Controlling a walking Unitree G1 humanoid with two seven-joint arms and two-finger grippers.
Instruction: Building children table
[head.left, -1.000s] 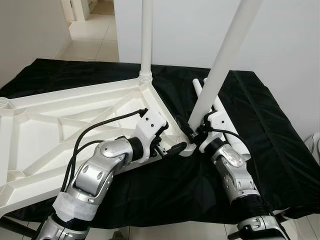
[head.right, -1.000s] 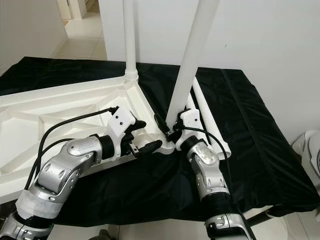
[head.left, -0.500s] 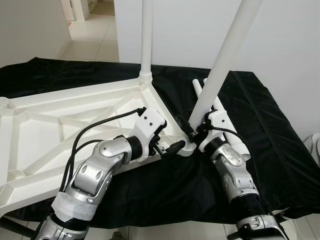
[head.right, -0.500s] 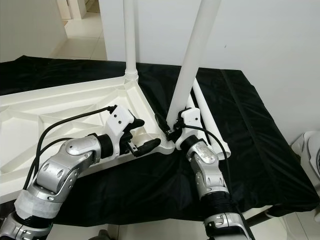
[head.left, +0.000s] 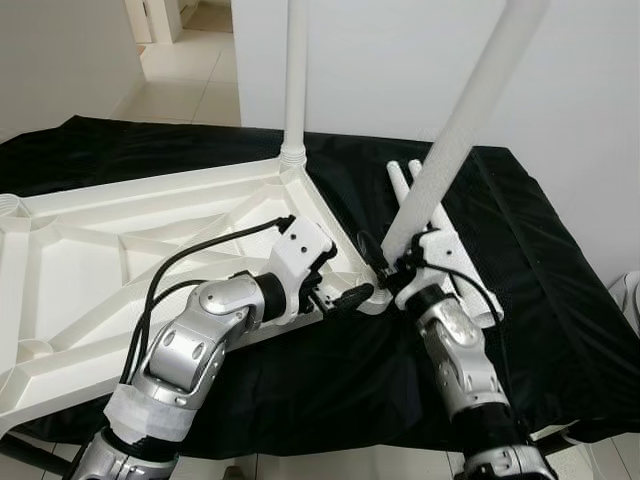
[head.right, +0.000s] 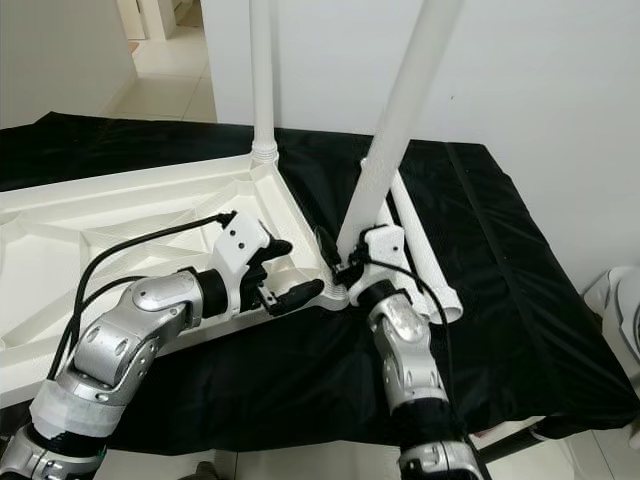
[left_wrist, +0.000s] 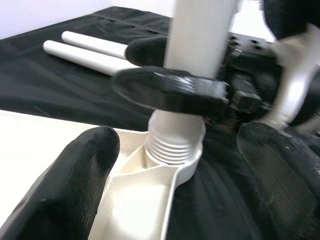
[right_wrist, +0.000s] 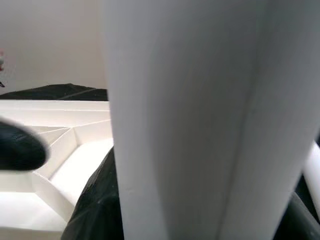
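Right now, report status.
Right tool shut on tilted white plastic table leg at corner socket. Left tool open beside socket. Nothing blocking.

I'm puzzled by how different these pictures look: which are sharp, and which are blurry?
Both eye views: evenly lit and sharp, the white plastic tabletop standing out on the black cloth. Left wrist view: right gripper smeared, near black fingers soft. Right wrist view: the tilted white tube leg looms close, blurred.

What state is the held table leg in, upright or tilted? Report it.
Tilted: the held leg leans rightward from its corner socket, unlike the upright leg.
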